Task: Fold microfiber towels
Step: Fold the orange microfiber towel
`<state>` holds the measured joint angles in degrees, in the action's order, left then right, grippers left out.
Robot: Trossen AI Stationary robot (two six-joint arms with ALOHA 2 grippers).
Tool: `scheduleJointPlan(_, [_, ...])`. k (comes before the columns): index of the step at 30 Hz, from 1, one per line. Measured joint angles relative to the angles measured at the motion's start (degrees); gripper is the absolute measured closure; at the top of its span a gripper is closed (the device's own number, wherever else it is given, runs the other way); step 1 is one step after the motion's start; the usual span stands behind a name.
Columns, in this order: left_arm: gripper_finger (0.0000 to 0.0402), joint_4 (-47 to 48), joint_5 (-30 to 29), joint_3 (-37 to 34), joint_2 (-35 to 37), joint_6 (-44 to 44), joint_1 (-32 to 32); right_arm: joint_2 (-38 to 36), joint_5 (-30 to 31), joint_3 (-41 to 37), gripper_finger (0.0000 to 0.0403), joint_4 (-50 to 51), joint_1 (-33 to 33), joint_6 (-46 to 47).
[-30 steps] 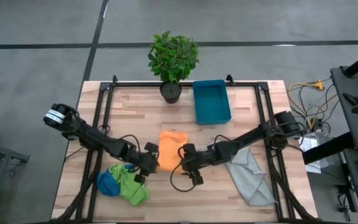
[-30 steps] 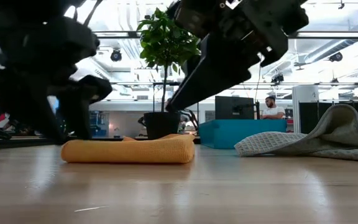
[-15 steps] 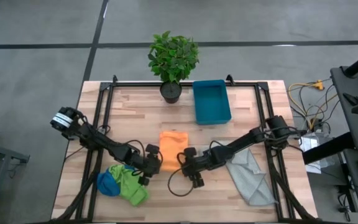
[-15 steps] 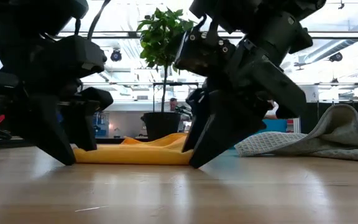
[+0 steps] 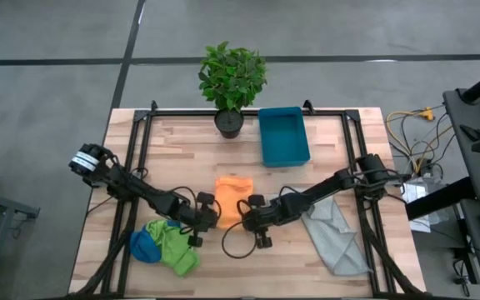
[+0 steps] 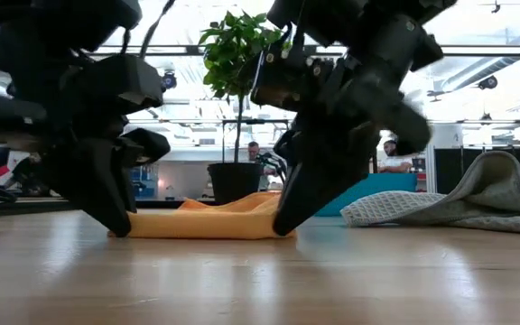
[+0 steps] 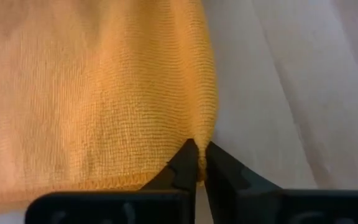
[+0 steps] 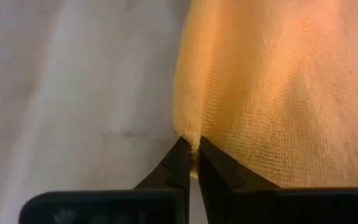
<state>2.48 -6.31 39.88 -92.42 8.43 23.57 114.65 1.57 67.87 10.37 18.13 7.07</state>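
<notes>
Left gripper [image 7: 196,163] and right gripper [image 8: 190,158] were each pinched on a near corner of the soft orange microfiber towel [image 5: 232,198], which stretched away toward the potted plant [image 5: 232,83].

The high camera hangs above the bench [image 5: 182,142] and looks straight down, far enough off to take in the whole top, both arms and the surrounding floor. The low camera sits at bench-top height, facing level across the wood into the room behind. Both of these views share the orange towel [image 5: 232,197], the potted plant [image 5: 232,82] and the teal bin [image 5: 283,136]. Each wrist camera looks forward past its own fingers [image 7: 188,163], very close to the cloth, so the weave fills most of the frame. The left and right wrist views share that same orange towel, seen from opposite edges.
</notes>
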Motion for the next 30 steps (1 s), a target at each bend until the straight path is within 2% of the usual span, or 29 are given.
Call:
scheduleJointPlan(2, [0.0399, 0.0, 5.4, 0.7, 1.1, 0.0, 0.1, -1.0, -4.1, 0.9, 0.0389, 0.9, 0.0, 0.0])
scheduleJointPlan(6, [0.0401, -5.0, 25.0, 2.3, 3.4, 0.3, 0.0, -3.8, -19.6, 2.0, 0.0389, -0.3, 0.1, 0.0])
scheduleJointPlan(8, [0.0401, -8.7, 31.1, 2.5, 4.2, 2.6, 0.0, -4.7, -25.0, 2.3, 0.039, -0.9, 0.1, 0.4])
scheduleJointPlan(10, [0.0401, -11.0, 32.2, 2.3, 5.5, 4.6, 0.0, -5.6, -26.4, 2.1, 0.039, -0.7, 0.0, 1.1])
scheduleJointPlan(13, [0.0401, -10.4, 29.3, 1.8, 7.2, 4.4, -0.1, -6.6, -26.1, 2.1, 0.039, -0.6, -0.4, 1.5])
scheduleJointPlan(23, [0.0401, -1.4, 22.6, -0.1, 10.9, 4.3, -0.6, -6.7, -26.1, 2.0, 0.039, -2.2, -4.9, 4.5])
scheduleJointPlan(30, [0.0401, -0.9, 20.6, -1.8, 11.8, 4.2, -0.5, -6.7, -25.9, 2.0, 0.039, -2.9, -7.5, 5.2])
